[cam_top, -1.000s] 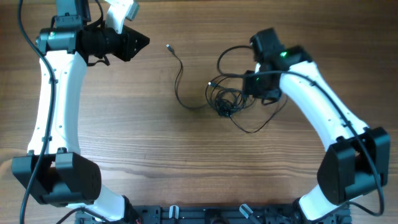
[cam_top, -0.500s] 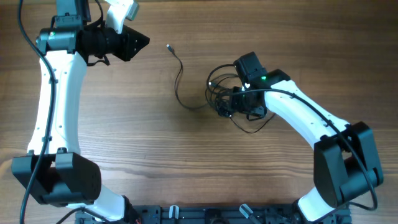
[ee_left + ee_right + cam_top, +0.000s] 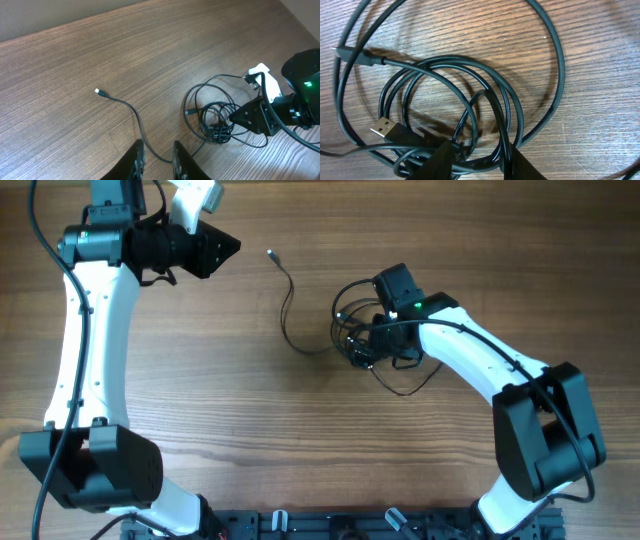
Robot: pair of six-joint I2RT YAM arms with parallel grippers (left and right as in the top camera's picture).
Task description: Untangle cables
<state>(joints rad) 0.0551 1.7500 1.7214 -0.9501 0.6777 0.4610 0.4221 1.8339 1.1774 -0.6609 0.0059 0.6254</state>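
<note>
Two arms stand over a wooden worktop (image 3: 300,440). The cables (image 3: 362,340) lie right of centre as a knot of dark loops, seen also from the left wrist (image 3: 217,122) and up close from the right wrist (image 3: 455,100). One strand runs out of the knot to the left and curves up to a small loose plug (image 3: 270,253) on bare wood. The right tool (image 3: 372,350) is down at the knot. Its fingers straddle several strands at the lower edge of the loops (image 3: 480,162), but it cannot be told whether they pinch them. A flat USB plug (image 3: 385,129) lies just left of those fingers. The left tool (image 3: 225,247) hangs near the far left corner, well apart from the knot, its fingers narrowly parted around nothing (image 3: 157,160).
</note>
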